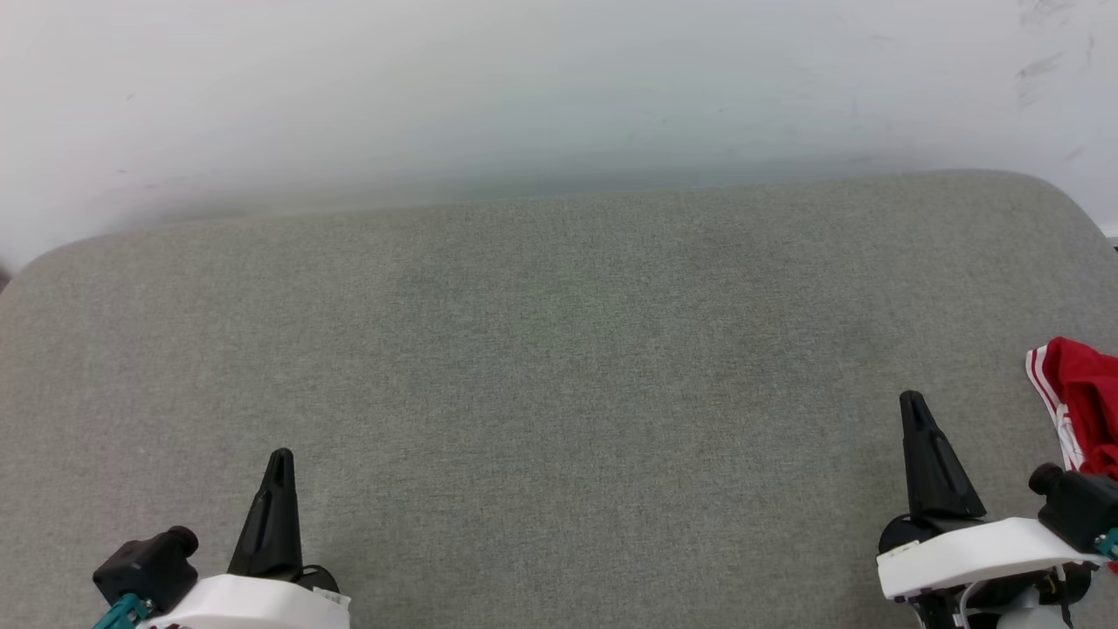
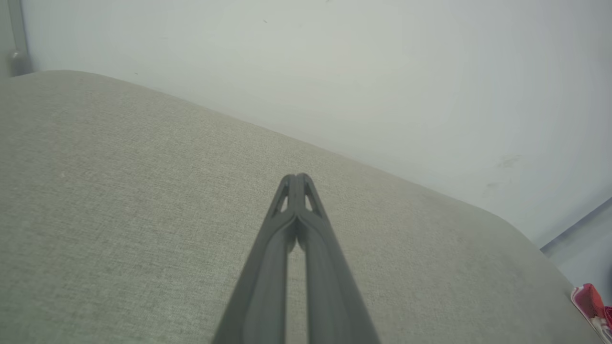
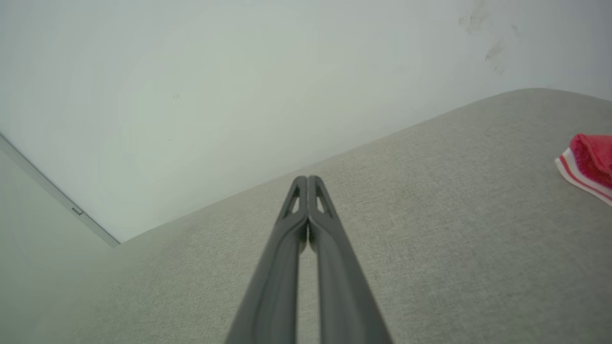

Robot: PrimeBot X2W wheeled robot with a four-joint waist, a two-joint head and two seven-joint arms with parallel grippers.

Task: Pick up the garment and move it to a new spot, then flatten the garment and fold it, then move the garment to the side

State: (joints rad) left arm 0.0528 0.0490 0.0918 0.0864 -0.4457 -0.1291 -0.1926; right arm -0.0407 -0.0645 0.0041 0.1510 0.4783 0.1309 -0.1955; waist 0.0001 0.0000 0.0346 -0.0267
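The garment (image 1: 1081, 397) lies bunched at the far right edge of the grey cushioned surface (image 1: 559, 367), red with red-and-white striped trim; most of it is cut off by the frame. It also shows as a red corner (image 2: 593, 303) at the lower right of the left wrist view and as a striped edge (image 3: 587, 160) at the right of the right wrist view. My left gripper (image 1: 281, 456) is at the lower left, shut and holding nothing (image 2: 296, 177). My right gripper (image 1: 912, 400) is at the lower right, just left of the garment, shut and holding nothing (image 3: 307, 179).
A pale wall (image 1: 559, 87) stands behind the surface's far edge. The surface has rounded corners at the far left (image 1: 52, 262) and far right (image 1: 1048, 188). A broad bare stretch of grey fabric lies between the two grippers.
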